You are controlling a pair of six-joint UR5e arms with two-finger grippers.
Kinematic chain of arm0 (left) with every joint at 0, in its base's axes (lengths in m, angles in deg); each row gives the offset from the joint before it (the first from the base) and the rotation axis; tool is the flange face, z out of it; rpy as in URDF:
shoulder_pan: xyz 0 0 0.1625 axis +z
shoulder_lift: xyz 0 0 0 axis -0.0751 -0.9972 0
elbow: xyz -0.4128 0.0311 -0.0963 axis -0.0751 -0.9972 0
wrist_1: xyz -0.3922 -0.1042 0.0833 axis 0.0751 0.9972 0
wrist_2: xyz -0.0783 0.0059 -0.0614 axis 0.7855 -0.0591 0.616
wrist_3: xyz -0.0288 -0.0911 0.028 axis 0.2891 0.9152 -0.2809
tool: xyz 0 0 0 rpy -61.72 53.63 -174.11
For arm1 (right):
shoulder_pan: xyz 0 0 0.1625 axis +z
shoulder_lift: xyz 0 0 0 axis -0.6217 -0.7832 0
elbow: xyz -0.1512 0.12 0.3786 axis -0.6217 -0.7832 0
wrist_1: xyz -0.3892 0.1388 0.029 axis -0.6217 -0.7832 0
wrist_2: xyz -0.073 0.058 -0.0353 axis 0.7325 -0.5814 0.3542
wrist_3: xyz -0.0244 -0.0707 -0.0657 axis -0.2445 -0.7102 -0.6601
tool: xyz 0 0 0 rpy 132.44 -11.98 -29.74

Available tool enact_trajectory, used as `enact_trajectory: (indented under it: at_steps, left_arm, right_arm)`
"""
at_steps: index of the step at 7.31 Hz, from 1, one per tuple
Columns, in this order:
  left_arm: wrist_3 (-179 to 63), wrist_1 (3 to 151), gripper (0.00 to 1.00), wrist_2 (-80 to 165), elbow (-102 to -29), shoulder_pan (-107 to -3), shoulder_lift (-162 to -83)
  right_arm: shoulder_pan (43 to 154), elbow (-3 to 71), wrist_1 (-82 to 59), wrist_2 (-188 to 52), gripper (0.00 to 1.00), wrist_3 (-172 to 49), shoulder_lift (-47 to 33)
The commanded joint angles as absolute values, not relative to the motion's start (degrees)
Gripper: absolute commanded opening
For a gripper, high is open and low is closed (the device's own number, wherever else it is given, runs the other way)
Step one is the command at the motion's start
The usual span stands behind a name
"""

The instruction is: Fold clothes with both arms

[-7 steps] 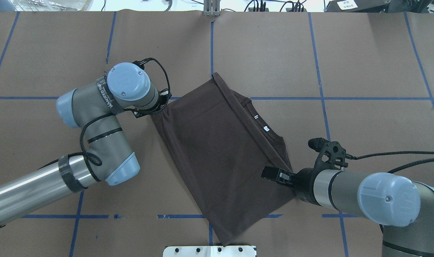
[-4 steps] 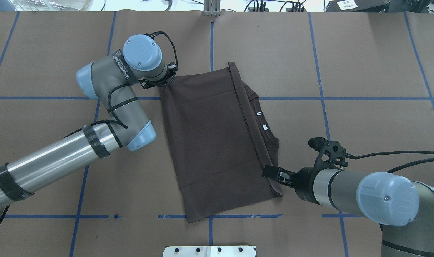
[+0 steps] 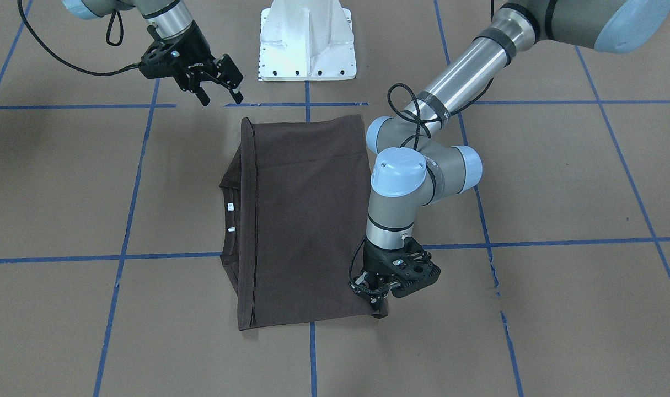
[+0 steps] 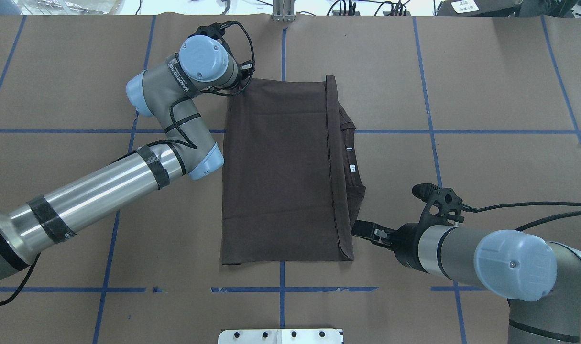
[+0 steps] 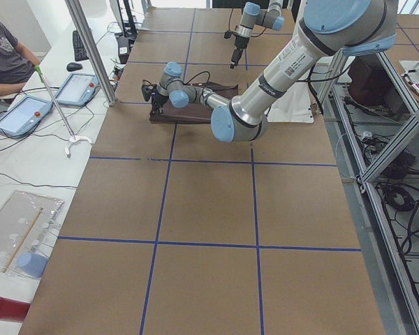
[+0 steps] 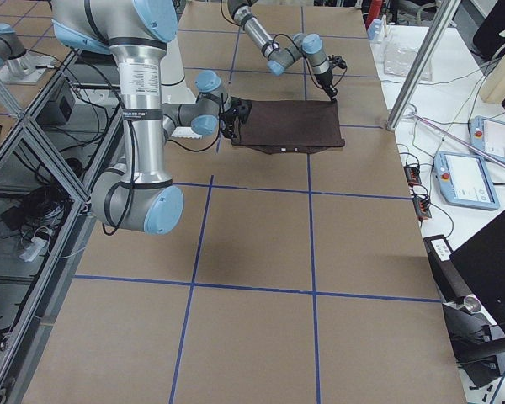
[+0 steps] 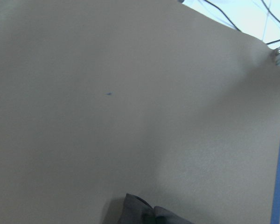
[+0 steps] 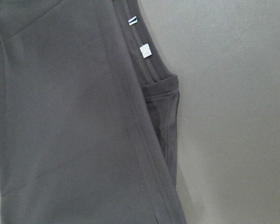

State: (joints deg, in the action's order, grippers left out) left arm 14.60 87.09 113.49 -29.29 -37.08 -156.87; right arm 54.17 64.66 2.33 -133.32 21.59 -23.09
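T-shirt (image 4: 280, 172) looks thin, limp and light, best taken at hem corners. Left gripper (image 3: 375, 298) is clamped on one corner; right gripper (image 3: 220, 96) hangs spread, near the opposite corner.

Silver arms (image 4: 94, 191), blue caps (image 4: 202, 50), perhaps taped

Bright, even light is supplied from above; only faint, soft shadows are cast on the table (image 3: 533, 182) beside the left arm (image 3: 423, 165). Glare is noted on that arm's steel tube. The left wrist view is rendered hazy — the T-shirt (image 8: 74, 121) is resolved sharply at the right wrist.
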Motion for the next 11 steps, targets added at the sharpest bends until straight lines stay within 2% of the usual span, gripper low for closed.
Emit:
enact_trajectory:
  at_steps: [1,4,5,7,8,9,11]
  left_arm:
    - [7.5,88.61,1.0,112.21,-28.25,-37.44,-157.41]
    - [-0.81,88.17,1.0,118.31,-28.95,-40.42,-157.33]
    - [-0.99,87.3,1.0,124.45,-31.65,-41.39,-156.2]
    - [-3.52,78.29,1.0,126.8,-47.06,-41.4,-148.84]
    - [-7.02,73.1,1.0,126.8,-55.93,-41.57,-145.15]
    - [-7.41,71.05,1.0,126.88,-62.37,-41.57,-141.98]
    - [-7.41,70.85,1.0,128.38,-63.84,-41.57,-141.07]
  right_arm:
    - [54.17,64.48,2.26,-133.06,1.0,21.59,-23.06]
    - [54.61,63.6,1.73,-133.67,1.0,20.98,-23.06]
    - [54.61,63.42,-2.27,-134.19,1.0,20.54,-22.79]
    - [54.79,60.63,-24.96,-134.81,1.0,14.41,-9.25]
    - [54.7,55.65,-31.78,-134.99,1.0,12.03,-2.12]
    - [54.79,53.95,-32.72,-135.34,1.0,9.92,-0.57]
    - [55.57,51.04,-32.64,-141.71,1.0,5.17,-0.56]
